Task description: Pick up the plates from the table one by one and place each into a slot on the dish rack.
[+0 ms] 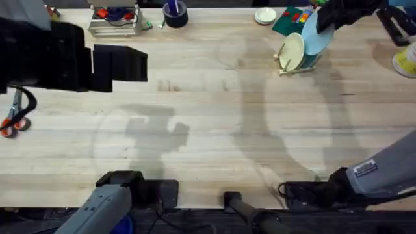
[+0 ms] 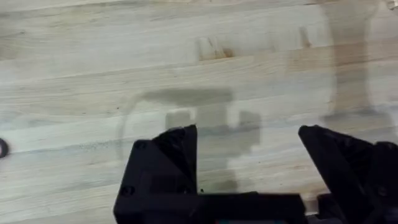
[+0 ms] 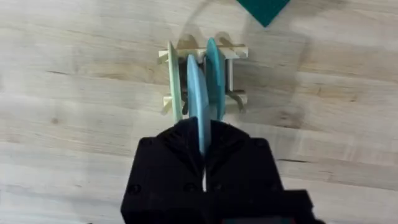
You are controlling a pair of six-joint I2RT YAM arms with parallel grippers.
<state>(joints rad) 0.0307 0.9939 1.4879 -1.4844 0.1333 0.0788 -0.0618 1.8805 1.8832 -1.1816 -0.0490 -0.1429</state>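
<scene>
The wooden dish rack (image 1: 286, 67) stands at the table's (image 1: 208, 130) far right. A cream-yellow plate (image 1: 292, 51) stands upright in it, and in the right wrist view a teal plate (image 3: 216, 78) stands in another slot of the rack (image 3: 236, 53). My right gripper (image 3: 203, 134) is shut on the rim of a pale sky-blue plate (image 3: 197, 102), held on edge between the cream-yellow plate (image 3: 175, 93) and the teal one. From overhead, that blue plate (image 1: 316, 36) sits just above the rack under the right gripper (image 1: 333, 21). My left gripper (image 2: 247, 132) hangs open over bare wood.
Orange-handled scissors (image 1: 13, 117) lie at the left edge. A large black blocky shape (image 1: 71, 58) fills the back left. Along the far edge are a white wire box (image 1: 116, 19), a dark round object (image 1: 175, 13), a small cream-white dish (image 1: 265, 15) and a green mat (image 1: 289, 21).
</scene>
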